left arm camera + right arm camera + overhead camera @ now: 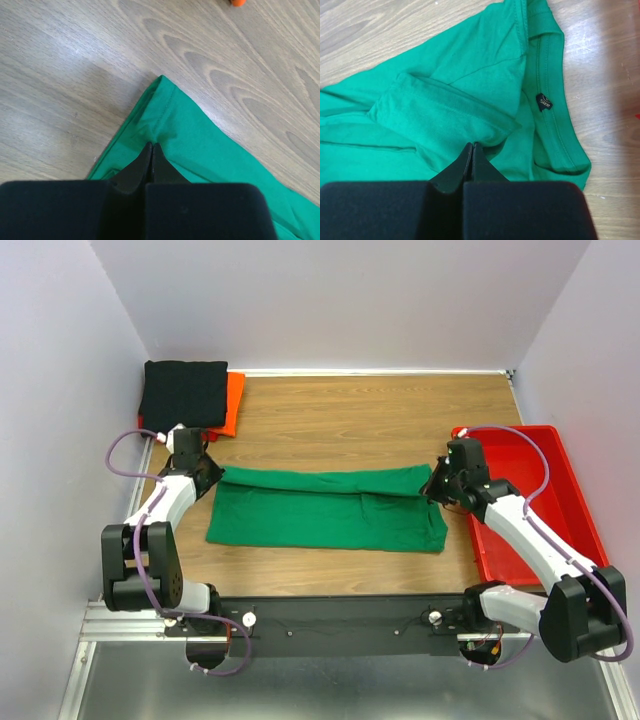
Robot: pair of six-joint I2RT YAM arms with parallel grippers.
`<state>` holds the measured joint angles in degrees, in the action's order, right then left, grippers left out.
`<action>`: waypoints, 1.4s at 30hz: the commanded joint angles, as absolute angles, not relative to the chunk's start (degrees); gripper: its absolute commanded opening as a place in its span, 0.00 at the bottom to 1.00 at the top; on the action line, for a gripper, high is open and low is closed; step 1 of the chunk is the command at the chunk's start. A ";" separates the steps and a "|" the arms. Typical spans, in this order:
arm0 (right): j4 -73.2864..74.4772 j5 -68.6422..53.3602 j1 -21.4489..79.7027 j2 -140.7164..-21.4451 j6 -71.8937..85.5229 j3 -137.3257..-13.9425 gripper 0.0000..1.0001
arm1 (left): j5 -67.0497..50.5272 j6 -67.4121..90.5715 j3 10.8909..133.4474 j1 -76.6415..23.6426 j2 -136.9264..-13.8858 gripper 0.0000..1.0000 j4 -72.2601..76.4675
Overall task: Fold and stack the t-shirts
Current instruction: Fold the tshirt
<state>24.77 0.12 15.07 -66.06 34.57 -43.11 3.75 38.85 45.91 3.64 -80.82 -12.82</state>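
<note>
A bright green t-shirt (330, 510) lies folded into a long band across the middle of the table. My left gripper (210, 470) is at its far left corner and is shut on the cloth, which puckers at the tips in the left wrist view (151, 145). My right gripper (437, 487) is at the shirt's right end, near the collar and label (545, 102). It is shut on a folded edge of the green t-shirt (472, 145). A folded black t-shirt (185, 393) lies on an orange-red t-shirt (233, 405) in the back left corner.
A red plastic tray (497, 555) stands along the right side of the table, under my right arm. Bare wood table (360, 420) lies behind the green shirt. Walls close in the left, back and right sides.
</note>
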 commanded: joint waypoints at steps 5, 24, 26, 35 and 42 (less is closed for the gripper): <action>27.95 3.60 15.47 -64.51 35.24 -42.45 0.00 | 2.64 38.06 43.16 3.96 -77.17 0.00 -12.66; 27.77 1.76 15.47 -62.58 33.49 -40.34 0.57 | 0.26 37.36 39.63 4.39 -72.61 0.39 -10.89; 27.60 1.93 15.47 -64.41 33.14 -42.87 0.57 | -1.30 36.65 41.38 4.39 -71.81 0.39 -11.78; 22.33 5.81 15.64 -78.48 32.17 -51.59 0.55 | -4.83 34.19 44.91 4.31 -69.87 0.39 -10.20; 17.58 5.36 22.32 -90.08 30.94 -58.00 0.54 | -9.31 33.49 43.51 3.61 -74.79 0.38 -6.77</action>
